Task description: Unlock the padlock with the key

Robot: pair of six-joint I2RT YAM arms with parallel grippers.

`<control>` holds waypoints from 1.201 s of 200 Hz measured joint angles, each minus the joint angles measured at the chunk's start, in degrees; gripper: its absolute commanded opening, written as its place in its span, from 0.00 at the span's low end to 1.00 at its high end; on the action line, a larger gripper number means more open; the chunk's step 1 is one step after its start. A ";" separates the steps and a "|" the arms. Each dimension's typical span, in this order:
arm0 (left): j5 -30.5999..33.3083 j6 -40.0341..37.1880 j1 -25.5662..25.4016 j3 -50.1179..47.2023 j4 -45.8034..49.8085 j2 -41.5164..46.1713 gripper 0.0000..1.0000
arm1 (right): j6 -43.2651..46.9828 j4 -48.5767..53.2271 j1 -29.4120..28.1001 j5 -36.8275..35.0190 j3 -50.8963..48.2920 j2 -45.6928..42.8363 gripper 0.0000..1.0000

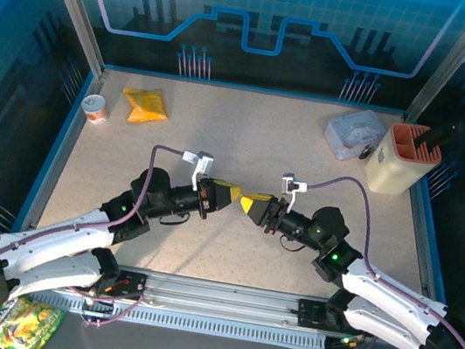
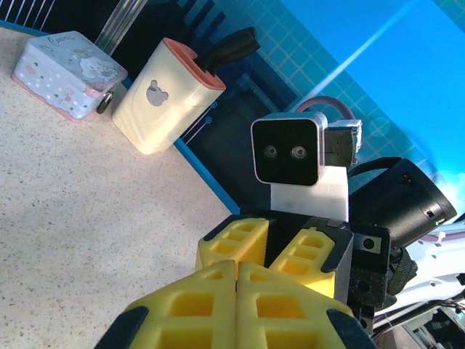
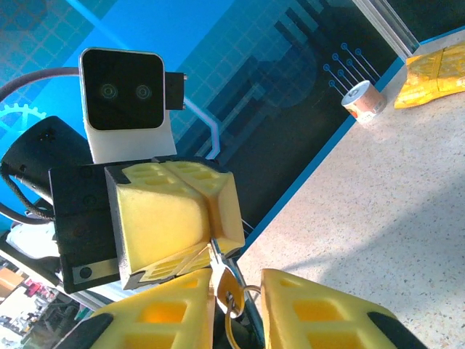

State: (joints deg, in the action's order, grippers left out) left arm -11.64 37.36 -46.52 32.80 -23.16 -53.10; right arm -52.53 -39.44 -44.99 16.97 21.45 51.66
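Silvery key in left pincer; tin, holder close together.

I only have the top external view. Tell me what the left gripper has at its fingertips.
Observer: In the right wrist view the left gripper pinches a thin silvery key at its tips.
Operator: Now the other arm's fingers.
Observer: The right gripper has them apart, the key reaching into the gap; whether they grip anything is unclear.
Operator: Say what else is in that gap.
Observer: A small wire ring sits beside the key.
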 measured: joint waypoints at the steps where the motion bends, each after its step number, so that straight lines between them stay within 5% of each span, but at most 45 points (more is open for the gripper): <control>1: 0.00 0.00 0.00 0.00 0.00 0.00 0.00 | 0.00 0.00 0.00 0.02 0.00 0.00 0.21; 88: -0.22 0.00 -0.20 0.50 -0.66 -0.59 0.00 | 0.48 5.22 0.00 -0.17 1.95 -2.36 0.00; 130: 0.61 -2.27 -0.52 3.13 3.10 -1.25 0.43 | 3.58 19.26 0.07 -2.45 7.23 -6.64 0.00; 180: 10.38 -9.55 0.57 18.05 19.76 -7.96 0.55 | 13.97 54.34 0.11 -21.42 26.34 -16.39 0.00; 240: 15.06 -10.32 1.20 42.84 30.03 -39.85 0.57 | 18.82 80.37 0.44 -42.12 38.49 -25.75 0.00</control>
State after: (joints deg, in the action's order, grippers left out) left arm 3.42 27.05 -45.32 75.64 6.87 -92.95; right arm -33.71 40.93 -44.56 -25.15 59.94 25.91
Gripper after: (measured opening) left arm 0.574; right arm 0.047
